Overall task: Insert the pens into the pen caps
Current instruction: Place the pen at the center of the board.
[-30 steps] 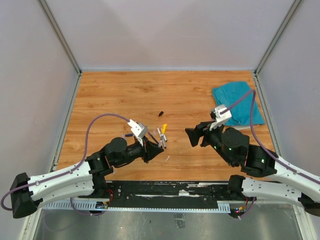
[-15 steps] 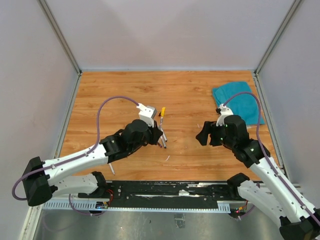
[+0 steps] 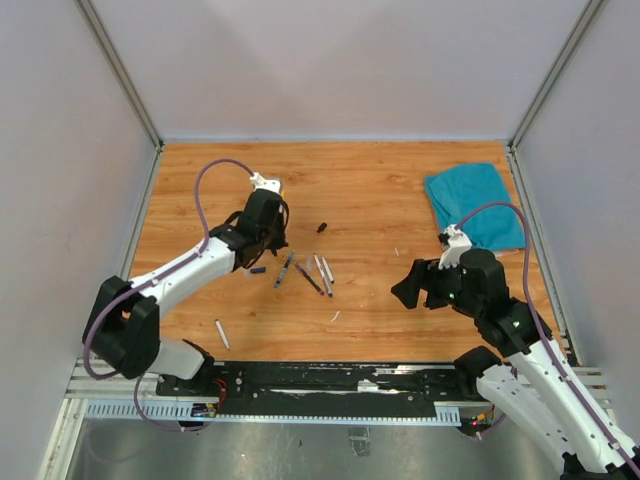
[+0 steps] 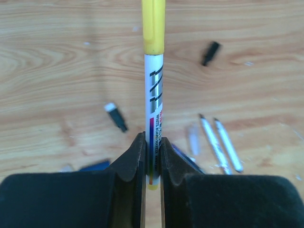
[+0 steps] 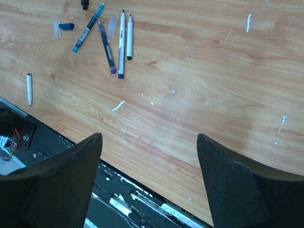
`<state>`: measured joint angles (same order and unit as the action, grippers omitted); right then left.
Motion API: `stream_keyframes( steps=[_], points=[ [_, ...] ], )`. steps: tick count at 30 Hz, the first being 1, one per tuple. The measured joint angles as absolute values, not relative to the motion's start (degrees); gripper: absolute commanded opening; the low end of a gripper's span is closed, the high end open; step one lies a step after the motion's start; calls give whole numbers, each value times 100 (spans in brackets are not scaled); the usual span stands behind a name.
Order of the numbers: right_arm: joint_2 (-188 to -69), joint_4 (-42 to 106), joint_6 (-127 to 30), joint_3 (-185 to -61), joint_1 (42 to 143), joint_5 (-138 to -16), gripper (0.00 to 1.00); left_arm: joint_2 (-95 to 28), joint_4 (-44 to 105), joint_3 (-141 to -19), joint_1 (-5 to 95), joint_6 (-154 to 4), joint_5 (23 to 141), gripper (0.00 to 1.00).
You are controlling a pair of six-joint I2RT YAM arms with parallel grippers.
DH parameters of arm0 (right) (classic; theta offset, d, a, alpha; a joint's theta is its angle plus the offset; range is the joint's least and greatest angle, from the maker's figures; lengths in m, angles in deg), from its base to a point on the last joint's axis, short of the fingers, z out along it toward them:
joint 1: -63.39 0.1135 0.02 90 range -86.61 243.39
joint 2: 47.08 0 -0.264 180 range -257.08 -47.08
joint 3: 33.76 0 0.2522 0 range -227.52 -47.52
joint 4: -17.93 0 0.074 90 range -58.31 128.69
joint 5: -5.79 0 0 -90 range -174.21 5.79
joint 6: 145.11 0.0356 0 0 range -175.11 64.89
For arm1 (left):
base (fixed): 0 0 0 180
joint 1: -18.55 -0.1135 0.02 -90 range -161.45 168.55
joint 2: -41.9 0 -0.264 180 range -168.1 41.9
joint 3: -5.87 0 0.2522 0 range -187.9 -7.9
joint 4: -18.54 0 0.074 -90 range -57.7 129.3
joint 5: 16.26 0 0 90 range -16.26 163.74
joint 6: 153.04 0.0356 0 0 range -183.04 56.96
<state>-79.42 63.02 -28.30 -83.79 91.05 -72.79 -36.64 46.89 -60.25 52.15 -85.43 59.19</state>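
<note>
On your wooden table point(image 3: 380, 180), the left claw point(image 4: 152, 142) pinches a yellow-ended pen point(image 4: 154, 95); the right claw point(image 5: 149, 156) gapes wide, empty.

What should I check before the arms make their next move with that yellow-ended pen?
1. The left gripper is shut on the yellow-ended pen: ok.
2. The pen runs straight out of the grip in the left wrist view: ok.
3. The right gripper is open with nothing in it: ok.
4. The black cap lies on the table, apart from the loose pens: ok.
5. The right gripper has a cap ready: not ok.
6. Which end of the held pen is the writing tip: cannot tell.
</note>
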Motion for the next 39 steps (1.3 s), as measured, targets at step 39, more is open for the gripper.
stream_keyframes(
  steps=[39],
  points=[
    [-7931, 6630, -2939, -8257, 9105, -6619, 82, -6466, 5378, -7509, 3462, -7418, 6391, 18]
  ],
)
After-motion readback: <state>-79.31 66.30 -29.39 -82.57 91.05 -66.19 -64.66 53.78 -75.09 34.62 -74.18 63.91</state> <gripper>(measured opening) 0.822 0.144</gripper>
